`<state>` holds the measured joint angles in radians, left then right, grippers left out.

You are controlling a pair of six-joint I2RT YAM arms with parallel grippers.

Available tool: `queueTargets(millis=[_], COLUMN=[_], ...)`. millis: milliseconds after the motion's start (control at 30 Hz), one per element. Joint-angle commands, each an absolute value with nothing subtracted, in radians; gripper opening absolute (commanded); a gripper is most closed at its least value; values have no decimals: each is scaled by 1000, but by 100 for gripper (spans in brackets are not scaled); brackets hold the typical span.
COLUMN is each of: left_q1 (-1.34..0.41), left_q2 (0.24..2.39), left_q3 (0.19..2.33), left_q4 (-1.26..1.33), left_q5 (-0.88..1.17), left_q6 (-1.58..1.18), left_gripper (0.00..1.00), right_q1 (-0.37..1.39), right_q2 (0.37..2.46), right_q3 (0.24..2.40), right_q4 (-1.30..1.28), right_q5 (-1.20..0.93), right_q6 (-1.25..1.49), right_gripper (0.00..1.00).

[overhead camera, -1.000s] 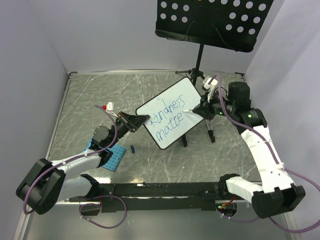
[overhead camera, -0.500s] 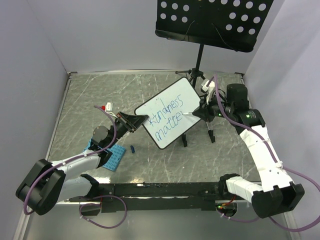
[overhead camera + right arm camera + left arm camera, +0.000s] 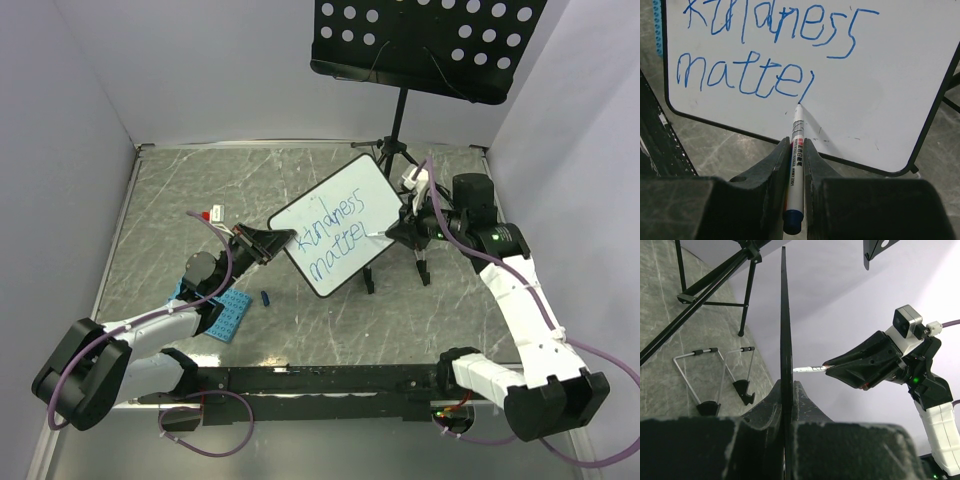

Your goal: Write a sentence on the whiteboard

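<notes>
1. The whiteboard [image 3: 342, 226] is held tilted above the bench [image 3: 160, 210], with its written face turned toward the right arm.
2. The left end effector [image 3: 283, 241] is clamped on the whiteboard's left edge. In the left wrist view the board stands edge-on between its two fingers.
3. The sentence [image 3: 765, 55] is in blue script on the left part of the whiteboard. "kindness" is on the upper line, with "matte" and one slanting stroke on the line below.
4. The right end effector [image 3: 796, 145] sits at the whiteboard's right side, closed around a white marker [image 3: 798, 125].
5. The marker's tip touches the whiteboard at the lower end of that slanting stroke.
6. A black perforated music stand [image 3: 430, 40] rises on its tripod behind the whiteboard.
7. A blue studded plate [image 3: 228, 316] lies on the bench below and left of the whiteboard. A small dark blue piece [image 3: 266, 297] lies between the plate and the whiteboard.
</notes>
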<state>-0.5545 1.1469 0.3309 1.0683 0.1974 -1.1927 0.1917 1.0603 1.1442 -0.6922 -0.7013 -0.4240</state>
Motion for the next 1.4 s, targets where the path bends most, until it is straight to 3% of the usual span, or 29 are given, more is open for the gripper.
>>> queueTargets(millis=[0,667,1067,1367], left_q1=[-554,-552,-552,-554], left_q2=[1097,1098,1097,1108], left_q3=[374,354,357,362], left_q4=[1236,1255,1253,1264], left_q5=[215,212,219,222], left_q6=[-1235,-1241,-1241,-1243], left_gripper=[1,1,1,1], right_q1=[184,126,112,110], right_q2=[1098,1108,1124,1151], right_q3=[1206,1273,1246,1233], right_q4=[-643,-594,-568,-595], right_q5=[-712,-752,-670,-768], right_q6=[-402,-347,-360,-385], right_gripper=[0,0,0,0])
